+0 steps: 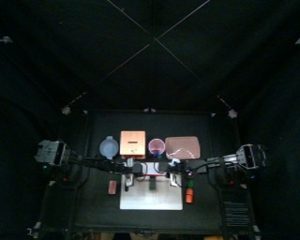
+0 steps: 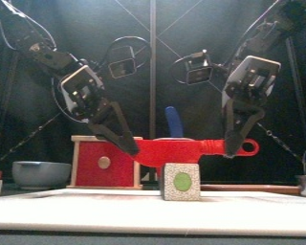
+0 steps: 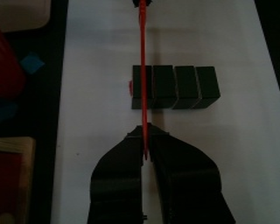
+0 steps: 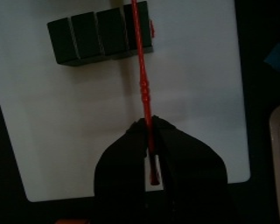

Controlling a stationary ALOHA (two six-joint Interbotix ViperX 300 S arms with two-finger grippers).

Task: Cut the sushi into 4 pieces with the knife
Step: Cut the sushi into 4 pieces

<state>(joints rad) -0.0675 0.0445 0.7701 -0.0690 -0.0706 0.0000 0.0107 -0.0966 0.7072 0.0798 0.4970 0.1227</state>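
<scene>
Left gripper [image 2: 126, 144] clamped shut on knife [image 2: 171, 149] blade end, right gripper [image 2: 229, 147] clamped shut on handle end. Knife lay level between both sets of fingertips. Sushi [image 2: 182, 180] sat on board [image 2: 66, 205], just below blade, between grippers. Wrist views: blade crossed sushi near one end, three blocks on one side.

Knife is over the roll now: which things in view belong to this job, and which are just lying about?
In the job: red knife, held by left gripper and right gripper; sushi roll; white cutting board.
Lying about: wooden box, blue-grey bowl, pink tray, blue knife.
</scene>
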